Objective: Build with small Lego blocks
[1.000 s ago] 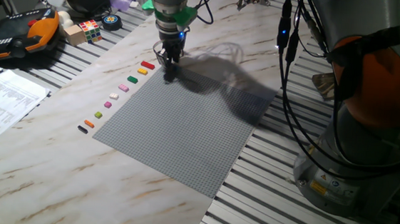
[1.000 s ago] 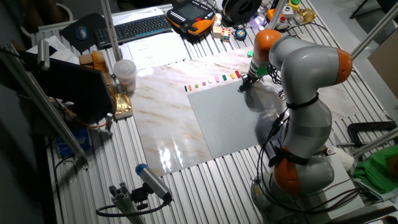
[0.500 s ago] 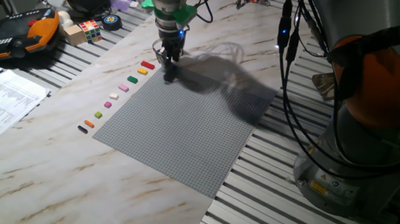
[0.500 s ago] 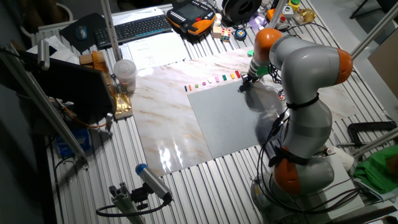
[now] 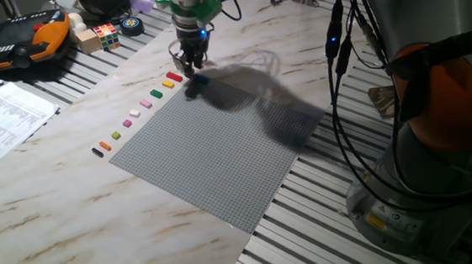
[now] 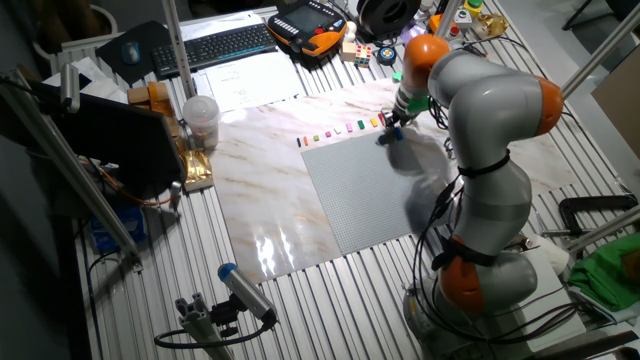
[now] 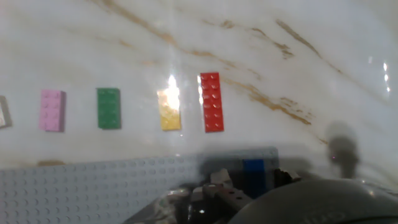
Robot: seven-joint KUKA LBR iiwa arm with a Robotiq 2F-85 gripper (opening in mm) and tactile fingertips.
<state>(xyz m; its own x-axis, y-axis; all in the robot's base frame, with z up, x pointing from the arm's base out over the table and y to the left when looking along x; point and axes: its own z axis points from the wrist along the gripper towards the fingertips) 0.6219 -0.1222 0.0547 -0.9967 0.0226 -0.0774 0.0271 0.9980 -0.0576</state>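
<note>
My pincer (image 5: 188, 66) hangs just above the far corner of the grey studded baseplate (image 5: 218, 147), close over the end of the brick row on the marble worktop (image 5: 73, 170). Its fingers stand part open; they are small in the fixed views and blurred at the bottom of the hand view. It appears to carry nothing.

A blue brick (image 5: 200, 80) sits on the baseplate at that far corner, right at its edge; in the hand view the same blue brick (image 7: 253, 165) shows just beyond my fingers. I judge that to be the first piece placed.

The rest lie in a line on the worktop just beside the baseplate's edge: red brick (image 7: 211, 102), yellow brick (image 7: 169, 113), green brick (image 7: 109, 108), pink brick (image 7: 52, 110), then more, down to an orange brick (image 5: 105, 145) and a black brick (image 5: 97, 151). So one is down, and nearly all are left.
</note>
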